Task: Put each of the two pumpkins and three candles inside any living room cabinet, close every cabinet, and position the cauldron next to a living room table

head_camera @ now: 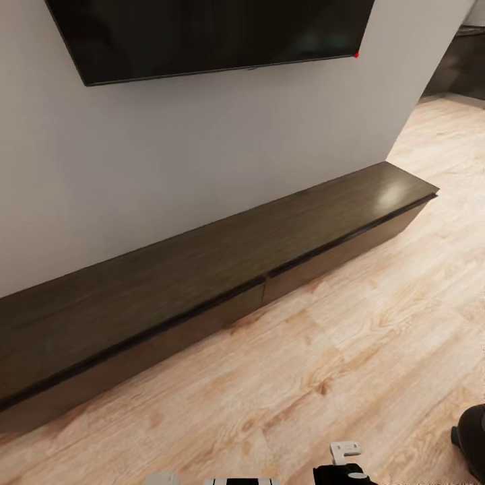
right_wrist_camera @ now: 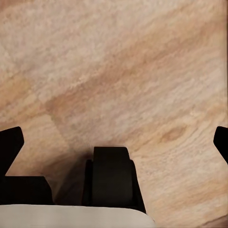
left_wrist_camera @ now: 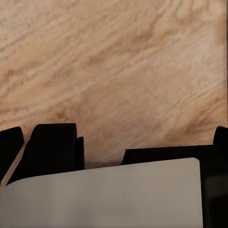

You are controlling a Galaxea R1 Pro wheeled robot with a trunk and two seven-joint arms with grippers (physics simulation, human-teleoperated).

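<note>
While both arms hang low over the wood floor [head_camera: 377, 350], left gripper [left_wrist_camera: 114, 137] and right gripper [right_wrist_camera: 114, 137] each show fingertips at the frame edges, spread, holding nothing. Beyond: cabinet [head_camera: 202, 269] along the wall, drawer fronts flush, so shut as far as I can tell. TV [head_camera: 209, 34] above. Suggest squaring the base to one drawer front before reaching, gripper low.

The cabinet [head_camera: 202, 283], a long, low, dark-brown wooden unit, ran along the white wall. Its handleless drawer fronts sat flush and shut, a thin vertical seam dividing two of them. Its top was bare.
</note>
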